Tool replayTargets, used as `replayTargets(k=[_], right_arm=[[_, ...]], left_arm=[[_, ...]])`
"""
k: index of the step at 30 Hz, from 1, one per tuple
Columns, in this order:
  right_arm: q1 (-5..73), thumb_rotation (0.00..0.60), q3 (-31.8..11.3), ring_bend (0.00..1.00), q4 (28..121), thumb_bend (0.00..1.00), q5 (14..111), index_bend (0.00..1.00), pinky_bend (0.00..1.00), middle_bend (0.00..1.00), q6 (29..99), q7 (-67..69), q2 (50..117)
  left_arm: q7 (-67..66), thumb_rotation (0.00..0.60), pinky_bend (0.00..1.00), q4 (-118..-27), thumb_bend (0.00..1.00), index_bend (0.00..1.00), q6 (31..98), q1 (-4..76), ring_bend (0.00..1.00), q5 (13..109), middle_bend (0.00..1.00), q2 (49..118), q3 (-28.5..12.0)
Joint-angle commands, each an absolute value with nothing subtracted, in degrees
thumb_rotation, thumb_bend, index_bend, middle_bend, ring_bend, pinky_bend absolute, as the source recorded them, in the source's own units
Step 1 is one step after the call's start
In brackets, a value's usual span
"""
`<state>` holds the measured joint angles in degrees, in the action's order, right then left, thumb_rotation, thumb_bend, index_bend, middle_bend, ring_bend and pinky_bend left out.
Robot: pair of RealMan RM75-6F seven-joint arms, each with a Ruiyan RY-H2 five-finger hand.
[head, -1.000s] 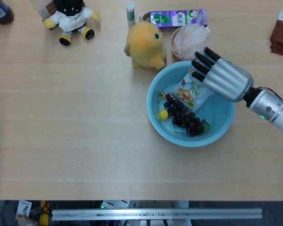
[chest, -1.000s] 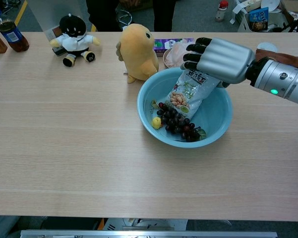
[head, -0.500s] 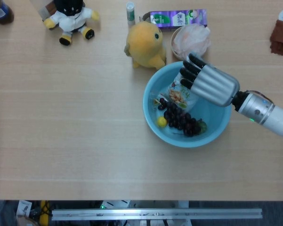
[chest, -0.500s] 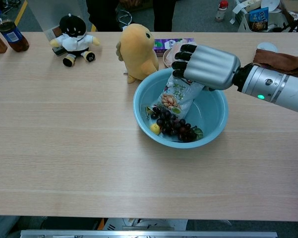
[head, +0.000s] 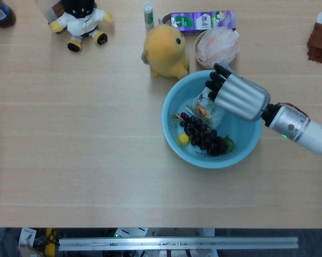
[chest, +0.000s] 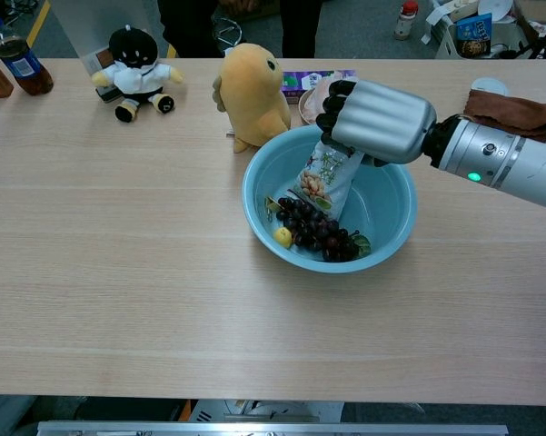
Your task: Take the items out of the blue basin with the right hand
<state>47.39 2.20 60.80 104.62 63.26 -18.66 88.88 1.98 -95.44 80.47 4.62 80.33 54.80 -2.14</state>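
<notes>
Gripping the snack bag point(chest: 324, 174) by its top edge, the right hand point(chest: 379, 121) sits right of center; the bag's long axis slants down-left into the blue basin point(chest: 392, 227), touching the grapes point(chest: 313, 231).

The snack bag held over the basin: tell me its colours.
The snack bag is clear and white with green print, peanuts showing; best seen in the chest view.

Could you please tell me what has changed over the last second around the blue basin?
The right hand, holding the snack bag, shifted left across the table and tipped the bag more upright. The blue basin slid slightly left with it. The grapes and small yellow fruit stayed in the basin; the yellow plush did not move.
</notes>
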Motion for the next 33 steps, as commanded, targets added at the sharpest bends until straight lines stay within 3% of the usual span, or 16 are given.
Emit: replayTargets(k=[1, 16, 33], right_arm=[[47.22, 0.600, 1.95, 0.33, 61.77, 0.33, 104.69, 0.78, 0.25, 0.45, 64.45, -18.12, 88.12], [47.37, 0.600, -5.90, 0.34, 72.71, 0.33, 100.64, 0.79, 0.25, 0.46, 70.46, -19.32, 81.53], [55.12, 0.600, -13.72, 0.34, 76.41, 0.32, 91.00, 0.79, 0.25, 0.46, 60.64, -30.36, 91.95]], left_arm=[[2.08, 0.600, 0.18, -95.45, 0.36, 0.36, 80.40, 4.63, 0.26, 80.28, 0.23, 54.75, -2.17], [1.74, 0.600, 0.18, -96.07, 0.36, 0.36, 80.40, 4.72, 0.26, 80.54, 0.23, 54.44, -2.20], [1.37, 0.600, 0.18, -97.18, 0.36, 0.36, 80.71, 4.69, 0.26, 81.21, 0.23, 53.95, -2.06]])
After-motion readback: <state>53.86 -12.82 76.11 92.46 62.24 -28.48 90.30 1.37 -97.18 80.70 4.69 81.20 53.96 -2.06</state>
